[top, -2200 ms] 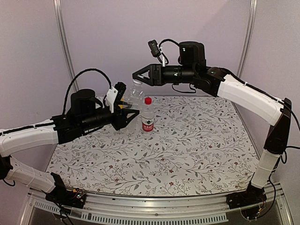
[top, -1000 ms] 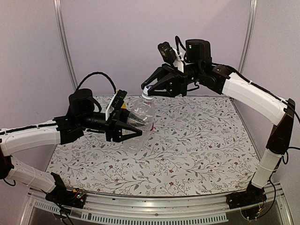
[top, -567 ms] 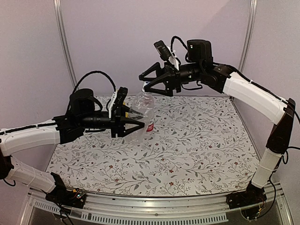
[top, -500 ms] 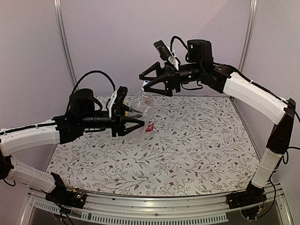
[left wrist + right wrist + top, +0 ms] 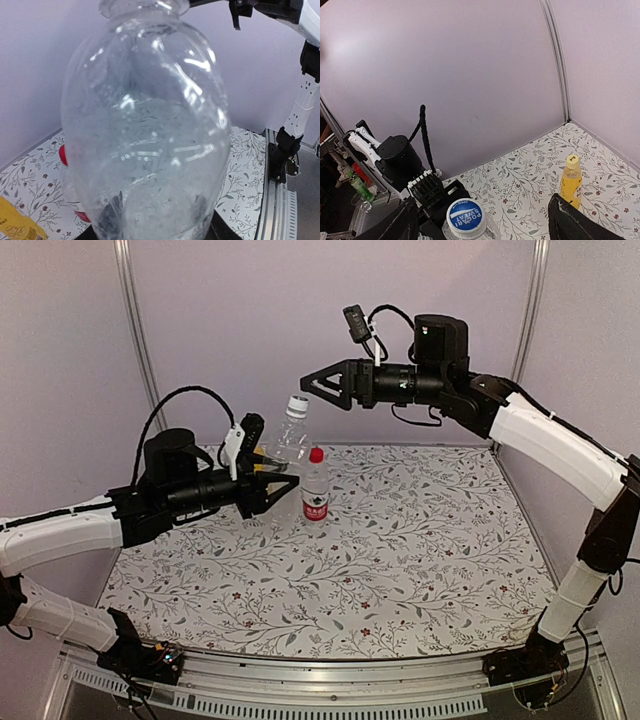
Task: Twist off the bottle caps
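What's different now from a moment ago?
The right hand let go of the cap, opened, and pulled back up and to the right. The left hand swung the clear bottle back, more upright. Unchanged: the left hand still grips it, the cap is still on, and the red-capped bottle stands where it was.

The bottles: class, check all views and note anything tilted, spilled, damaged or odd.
Only the clear unlabelled bottle stands out: the left gripper holds it off the table, leaning, and its walls look rippled in the left wrist view, perhaps squeezed. Its cap is on. The red-labelled bottle and yellow bottle stand upright; no spill shows.
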`<state>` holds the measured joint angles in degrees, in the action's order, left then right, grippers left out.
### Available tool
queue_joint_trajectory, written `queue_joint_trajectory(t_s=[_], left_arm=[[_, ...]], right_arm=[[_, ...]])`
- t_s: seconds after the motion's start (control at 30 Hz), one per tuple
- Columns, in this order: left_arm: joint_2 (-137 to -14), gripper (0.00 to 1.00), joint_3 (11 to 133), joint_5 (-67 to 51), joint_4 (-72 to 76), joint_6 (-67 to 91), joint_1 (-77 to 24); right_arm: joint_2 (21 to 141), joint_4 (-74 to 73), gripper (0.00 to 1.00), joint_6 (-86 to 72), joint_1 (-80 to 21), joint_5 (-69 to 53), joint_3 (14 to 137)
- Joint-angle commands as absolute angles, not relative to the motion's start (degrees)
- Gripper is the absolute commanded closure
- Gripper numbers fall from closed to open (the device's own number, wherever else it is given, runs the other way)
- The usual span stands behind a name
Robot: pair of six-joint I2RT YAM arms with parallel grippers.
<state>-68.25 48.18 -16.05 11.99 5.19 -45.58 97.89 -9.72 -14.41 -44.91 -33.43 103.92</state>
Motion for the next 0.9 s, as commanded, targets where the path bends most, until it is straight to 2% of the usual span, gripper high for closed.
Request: queue_joint_trajectory(t_s=[0.0,0.23,0.4,0.77,0.87], left_arm=[[-66.80,0.54,49.39,-10.31,11.47,4.23,-45.70],[-66.62,0.54,49.48,-7.05,10.77,3.61,-46.14],[-66.49,0.54,49.48,-5.91,10.55,3.37,-46.42],[-66.39,0.54,49.48,-5.30,10.31,2.98,-46.67],[-66.36,0.54,49.48,-5.02,10.28,2.86,-46.77]], right_arm=[[98.48,-8.63,0.13,-19.11,-46.65,-26.35,105.47],[101.73,-10.14,0.15,-19.42,-48.34,-25.95,108.19],[103.30,-10.63,0.22,-19.34,-48.93,-25.51,109.06],[105.06,-10.35,0.50,-19.42,-49.31,-27.30,109.77],[105.16,-10.37,0.53,-19.38,-49.31,-27.92,109.78]])
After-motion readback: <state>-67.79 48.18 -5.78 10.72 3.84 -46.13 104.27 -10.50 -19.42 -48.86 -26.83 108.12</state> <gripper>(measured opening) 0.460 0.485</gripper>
